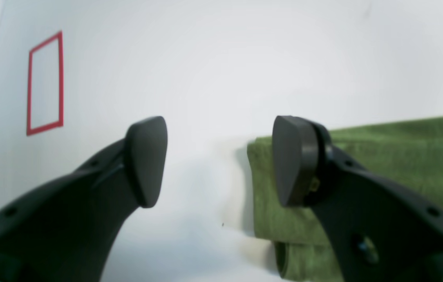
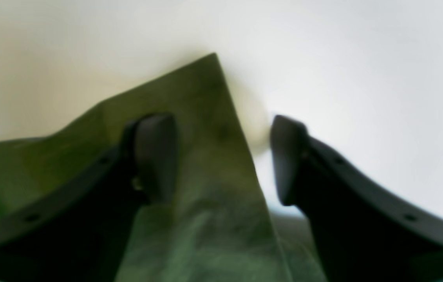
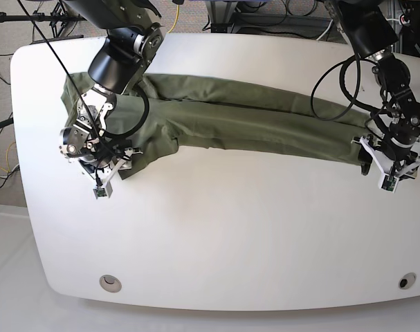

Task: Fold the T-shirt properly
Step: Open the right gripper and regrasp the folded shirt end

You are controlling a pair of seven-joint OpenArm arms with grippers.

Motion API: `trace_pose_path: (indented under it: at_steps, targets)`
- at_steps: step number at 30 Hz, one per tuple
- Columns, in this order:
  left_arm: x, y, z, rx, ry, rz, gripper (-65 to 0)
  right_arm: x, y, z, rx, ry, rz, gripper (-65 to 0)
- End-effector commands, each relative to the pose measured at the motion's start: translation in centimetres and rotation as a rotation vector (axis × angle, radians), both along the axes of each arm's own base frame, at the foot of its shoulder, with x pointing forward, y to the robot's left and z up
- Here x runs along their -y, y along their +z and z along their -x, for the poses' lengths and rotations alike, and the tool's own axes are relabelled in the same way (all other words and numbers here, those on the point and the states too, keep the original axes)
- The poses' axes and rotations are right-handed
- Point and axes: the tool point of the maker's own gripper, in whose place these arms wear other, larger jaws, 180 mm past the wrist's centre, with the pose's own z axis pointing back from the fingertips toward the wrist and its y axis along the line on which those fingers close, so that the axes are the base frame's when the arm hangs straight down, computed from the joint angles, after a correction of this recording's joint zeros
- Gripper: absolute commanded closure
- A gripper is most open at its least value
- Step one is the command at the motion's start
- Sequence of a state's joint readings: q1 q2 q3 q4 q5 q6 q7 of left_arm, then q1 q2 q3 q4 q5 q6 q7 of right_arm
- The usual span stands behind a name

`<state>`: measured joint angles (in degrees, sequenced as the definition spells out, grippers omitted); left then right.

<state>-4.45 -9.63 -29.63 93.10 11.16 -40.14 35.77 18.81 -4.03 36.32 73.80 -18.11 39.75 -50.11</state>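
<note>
**Olive-green T-shirt, folded lengthwise, on white table**

Item: the T-shirt (image 3: 251,121), plain olive-green cotton, no print visible. It lies on the table (image 3: 230,235) as a long narrow band across the far half, running from the base view's left side to its right edge region, slanting slightly downward toward the right. Layers are doubled over; long creases run along its length. On the base view's left, the cloth widens into a bunched, rumpled mass with a flap hanging toward the near side. On the right, the band ends in a squared, stacked edge; the left wrist view shows this edge as at least two layers, one protruding beneath the other.

Right gripper (image 2: 223,158): positioned over the bunched end. Its fingers stand apart with a pointed corner of cloth between them; one finger is over the fabric, the other over bare table. The cloth is not pinched.

Left gripper (image 1: 219,160): at the squared end, fingers wide apart, mostly table between them, with the cloth's edge beside one finger. One finger overlaps the cloth edge in view; contact cannot be told.

Surroundings: white rounded table; a red outlined rectangle (image 1: 45,84) marked on its surface beyond the left gripper; two round fittings (image 3: 111,281) near the front edge; cables behind the table.
</note>
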Motion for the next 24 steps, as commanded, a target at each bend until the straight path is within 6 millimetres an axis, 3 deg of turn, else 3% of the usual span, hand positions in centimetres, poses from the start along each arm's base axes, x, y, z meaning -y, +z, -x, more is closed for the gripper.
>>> trace_pose_path:
  at_steps: [1,4,8,24]
  targets:
    - [-0.3,1.9,-0.9,0.061,-0.007,-0.011,-40.0,-0.1,-0.2,0.3,-0.030,0.009,0.009,-16.0]
    - [-0.2,1.8,-0.9,0.060,-0.007,-0.009,-40.0,-0.1,-0.2,0.3,-0.032,0.009,0.009,-0.4]
    - [-0.2,1.8,-0.9,0.060,-0.007,-0.007,-40.0,0.1,0.2,0.2,-0.022,0.005,0.019,-0.5]
    - [-0.2,1.9,-1.0,0.063,-0.007,-0.007,-40.0,3.1,6.3,1.2,0.041,-0.071,0.168,0.0]
